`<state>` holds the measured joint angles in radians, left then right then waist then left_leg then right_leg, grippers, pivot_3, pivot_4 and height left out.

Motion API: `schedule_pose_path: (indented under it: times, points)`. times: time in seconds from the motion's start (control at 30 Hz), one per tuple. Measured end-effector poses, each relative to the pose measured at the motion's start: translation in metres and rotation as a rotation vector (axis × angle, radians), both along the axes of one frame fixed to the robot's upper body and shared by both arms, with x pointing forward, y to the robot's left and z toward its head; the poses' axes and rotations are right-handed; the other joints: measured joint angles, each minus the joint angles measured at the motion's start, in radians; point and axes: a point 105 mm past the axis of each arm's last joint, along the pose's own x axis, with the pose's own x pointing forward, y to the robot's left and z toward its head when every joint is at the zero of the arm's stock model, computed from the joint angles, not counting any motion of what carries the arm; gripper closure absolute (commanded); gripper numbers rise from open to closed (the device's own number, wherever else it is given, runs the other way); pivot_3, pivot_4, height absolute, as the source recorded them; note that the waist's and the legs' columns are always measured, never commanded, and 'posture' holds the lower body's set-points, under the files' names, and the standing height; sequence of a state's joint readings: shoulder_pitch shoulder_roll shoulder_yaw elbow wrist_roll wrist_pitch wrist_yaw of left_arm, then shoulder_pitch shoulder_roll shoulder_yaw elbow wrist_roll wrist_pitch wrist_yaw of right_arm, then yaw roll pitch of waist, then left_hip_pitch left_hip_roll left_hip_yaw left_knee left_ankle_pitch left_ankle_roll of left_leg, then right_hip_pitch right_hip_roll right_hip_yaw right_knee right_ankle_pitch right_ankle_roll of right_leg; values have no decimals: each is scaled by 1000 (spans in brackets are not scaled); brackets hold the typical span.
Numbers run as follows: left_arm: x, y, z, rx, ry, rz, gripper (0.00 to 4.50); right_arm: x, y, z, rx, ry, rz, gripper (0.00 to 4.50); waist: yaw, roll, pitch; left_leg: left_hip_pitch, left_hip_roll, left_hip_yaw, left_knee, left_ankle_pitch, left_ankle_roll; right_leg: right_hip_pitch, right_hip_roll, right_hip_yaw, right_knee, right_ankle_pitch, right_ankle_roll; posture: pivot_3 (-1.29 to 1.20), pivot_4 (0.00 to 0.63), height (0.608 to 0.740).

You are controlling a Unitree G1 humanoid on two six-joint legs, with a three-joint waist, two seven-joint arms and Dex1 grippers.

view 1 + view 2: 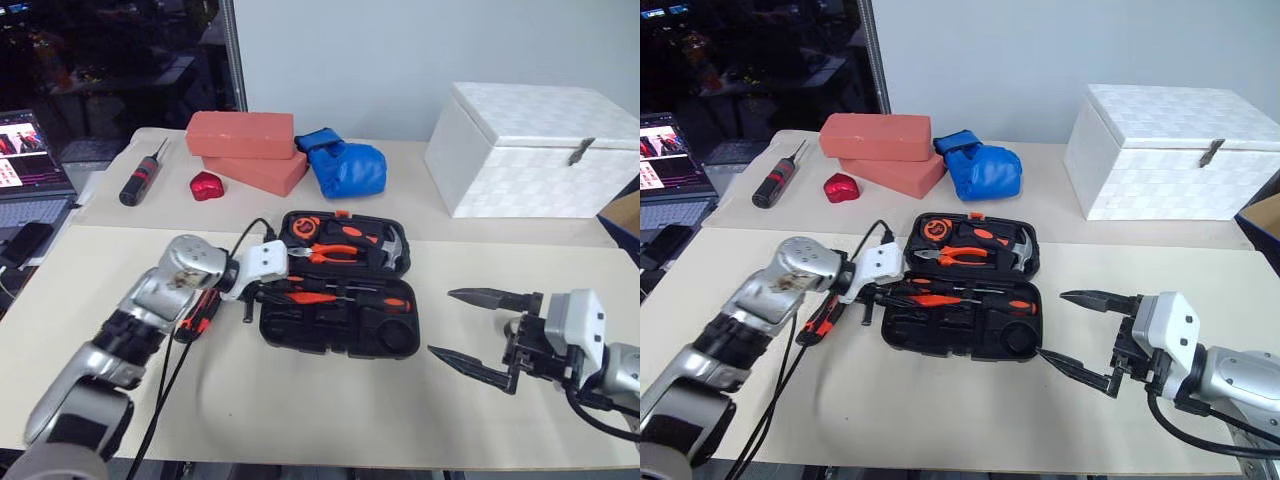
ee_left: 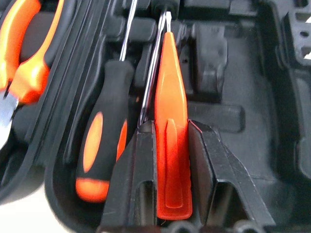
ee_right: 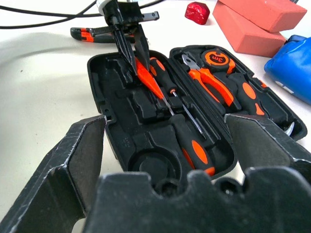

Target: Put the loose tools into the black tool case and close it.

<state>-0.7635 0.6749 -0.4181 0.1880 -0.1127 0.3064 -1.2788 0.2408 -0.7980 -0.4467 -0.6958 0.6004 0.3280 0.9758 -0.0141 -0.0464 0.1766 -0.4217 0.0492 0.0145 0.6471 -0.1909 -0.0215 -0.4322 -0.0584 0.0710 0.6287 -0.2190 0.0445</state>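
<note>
The black tool case (image 1: 300, 325) lies open in the middle of the table, with pliers (image 1: 335, 252), a tape measure and a hammer in its far half. My left gripper (image 2: 172, 128) is shut on a slim orange screwdriver (image 2: 171, 87) and holds it slanted over the near half's recesses. Beside it a black-and-orange screwdriver (image 2: 99, 145) lies in the case. An orange-and-black utility knife (image 1: 197, 315) rests on the table left of the case, under my left arm. My right gripper (image 1: 440, 322) stands open just right of the case, holding nothing.
At the back stand a white box (image 1: 530, 150), two red bricks (image 1: 245, 145), a blue glove (image 1: 345, 165), a small red object (image 1: 207, 185) and a black screwdriver with a red band (image 1: 140, 180). A laptop (image 1: 30, 160) sits far left. Black cables (image 1: 180, 380) trail beside my left arm.
</note>
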Motion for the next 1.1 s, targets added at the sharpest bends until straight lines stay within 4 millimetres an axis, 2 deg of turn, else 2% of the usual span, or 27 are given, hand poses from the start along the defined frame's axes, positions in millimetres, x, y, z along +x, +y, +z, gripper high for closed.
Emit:
schedule_pose_path:
  times: [0.53, 0.77, 0.83, 0.87, 0.97, 1.0, 1.1]
  points:
    - [-3, -3, -5, 79, -13, -68, 4022, -4, 0, -5, 1, 23, -35, 0, -2, 0, 0, 6, 0, -2, 3, 0, 0, 8, 0, 0, 0, 0, 0, 0, 150, 740]
    - [-10, -8, -4, 106, 44, -29, 4022, -4, 0, -6, 0, 25, -37, 0, -3, 0, 0, 6, 0, -2, 3, 0, 0, 8, 0, 0, 0, 0, 1, 0, 150, 740]
    - [-11, -9, -4, 110, 58, -20, 3015, -4, 0, -6, 0, 25, -37, 0, -2, 0, 0, 6, 0, -2, 3, 0, 0, 8, 0, 0, 1, 0, 1, 0, 150, 740]
    - [-12, -9, -4, 111, 68, -17, 2839, -4, 0, -6, 0, 26, -38, 0, -2, 0, 0, 6, 0, -2, 3, 0, 0, 8, 0, 0, 1, -1, 1, 0, 150, 740]
    - [-13, -14, 0, 65, 88, -4, 1653, -4, 0, -6, -1, 27, -39, 0, 0, 0, 0, 6, 0, -3, 3, 0, 0, 8, 0, 0, 1, -1, 0, 0, 150, 740]
    - [-13, -17, 5, 27, 90, 1, 1653, -4, 0, -6, 0, 27, -39, 0, 0, 0, 0, 5, 0, -3, 4, 0, 0, 8, 1, 0, 1, -1, 0, 0, 150, 740]
    - [-15, -15, 31, -112, 109, 29, 2269, -4, -1, -7, -1, 31, -43, 0, -4, 0, 0, 6, 0, -3, 5, 0, 0, 9, 1, 0, 1, -1, 1, 0, 150, 740]
